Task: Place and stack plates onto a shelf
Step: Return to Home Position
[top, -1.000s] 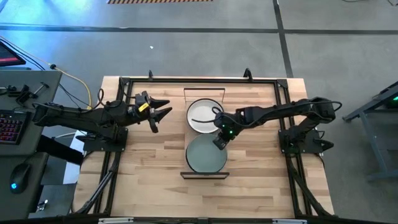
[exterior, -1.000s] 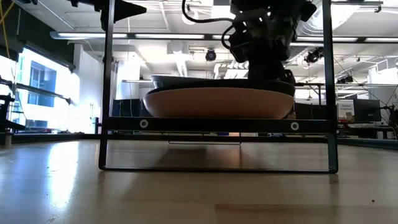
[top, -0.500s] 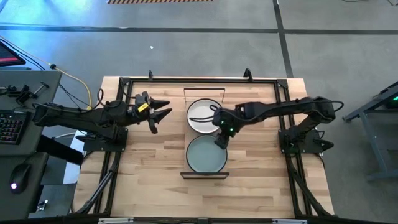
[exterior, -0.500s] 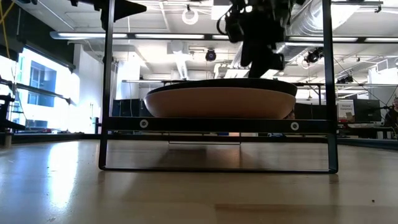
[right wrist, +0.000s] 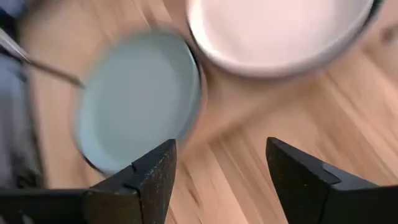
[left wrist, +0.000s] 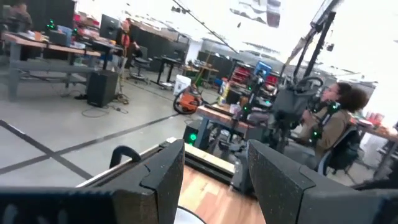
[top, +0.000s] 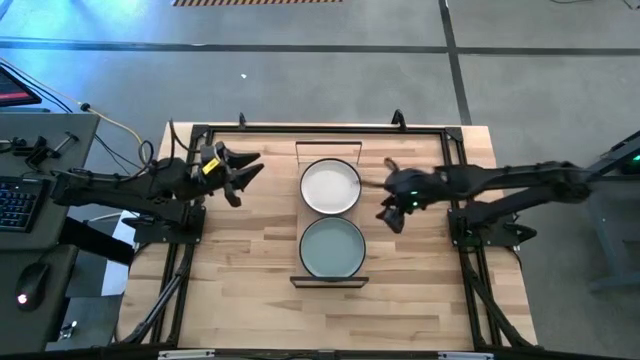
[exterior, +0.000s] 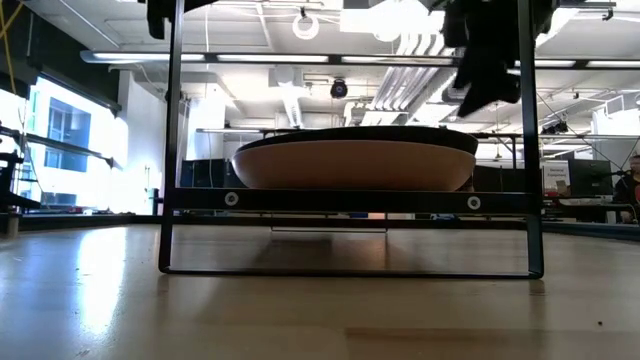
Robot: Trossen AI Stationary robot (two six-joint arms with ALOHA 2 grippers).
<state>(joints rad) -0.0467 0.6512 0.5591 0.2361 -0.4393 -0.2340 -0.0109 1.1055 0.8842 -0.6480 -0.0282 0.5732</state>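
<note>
Two empty tools, both with fingers spread. At left, left tool poised over the counter, well apart from the shelf. At centre, cream-white plate and pale green plate topping the shelf. At right, right tool just beside it; risks clipping that shelf on a low swing, jolting the plates.

The light-wood, black-framed shelf shows a cream-white plate and a pale blue-green plate (both plain).

High cam straight down, low cam tabletop-level, sharing shelf. My right wrist cam near plates, left faces room.
</note>
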